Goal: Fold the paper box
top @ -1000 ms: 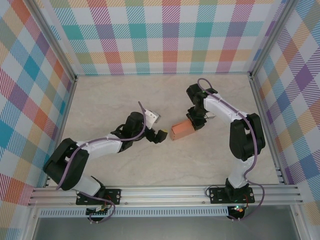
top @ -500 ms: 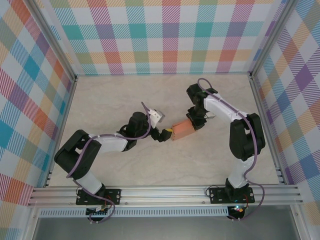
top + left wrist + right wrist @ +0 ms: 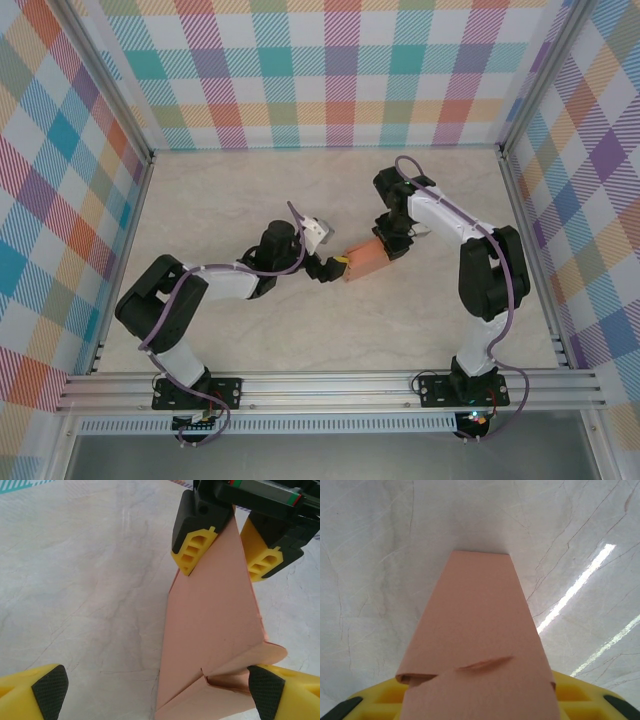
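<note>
The paper box (image 3: pixel 365 261) is a salmon-orange folded cardboard piece near the middle of the table. My right gripper (image 3: pixel 384 247) is shut on its right end, and the right wrist view shows the box (image 3: pixel 475 625) reaching away from between the yellow fingers (image 3: pixel 590 696). My left gripper (image 3: pixel 336 266) stands open at the box's left end. In the left wrist view the box (image 3: pixel 210 625) lies between my wide-apart left fingertips (image 3: pixel 49 689), nearer the right one, which touches a small end flap. The right gripper (image 3: pixel 227 550) clamps the far end there.
The table (image 3: pixel 220 200) is pale and marbled. Plaid walls (image 3: pixel 340 70) close it in at the back and both sides. An aluminium rail (image 3: pixel 330 388) with both arm bases runs along the near edge.
My left gripper has moved right, from a short way off the box to straddling its left end. The right gripper and the box have stayed where they were.
</note>
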{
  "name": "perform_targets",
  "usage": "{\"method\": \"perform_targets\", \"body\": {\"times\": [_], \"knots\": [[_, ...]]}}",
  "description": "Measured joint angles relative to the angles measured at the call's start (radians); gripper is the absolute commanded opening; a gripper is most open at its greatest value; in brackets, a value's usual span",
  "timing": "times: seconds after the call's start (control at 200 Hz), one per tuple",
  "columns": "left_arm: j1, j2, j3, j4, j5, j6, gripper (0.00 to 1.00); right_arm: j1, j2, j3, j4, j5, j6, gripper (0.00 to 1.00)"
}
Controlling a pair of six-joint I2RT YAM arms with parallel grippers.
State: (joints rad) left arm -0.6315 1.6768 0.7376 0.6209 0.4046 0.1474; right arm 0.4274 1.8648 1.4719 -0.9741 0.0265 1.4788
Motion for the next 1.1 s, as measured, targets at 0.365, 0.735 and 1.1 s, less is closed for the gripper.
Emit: {"method": "perform_targets", "body": {"times": [0.365, 0.735, 1.1], "knots": [[0.045, -0.063, -0.015, 0.01, 0.025, -0.008, 0.96, 0.0, 0.001, 0.0, 0.0, -0.001, -0.003, 0.32], [0.036, -0.058, 0.0, 0.089, 0.038, -0.087, 0.93, -0.002, 0.004, 0.003, 0.0, -0.005, -0.003, 0.32], [0.018, -0.018, 0.027, 0.06, 0.089, -0.091, 0.88, -0.002, 0.005, 0.003, -0.001, -0.005, -0.003, 0.32]]}}
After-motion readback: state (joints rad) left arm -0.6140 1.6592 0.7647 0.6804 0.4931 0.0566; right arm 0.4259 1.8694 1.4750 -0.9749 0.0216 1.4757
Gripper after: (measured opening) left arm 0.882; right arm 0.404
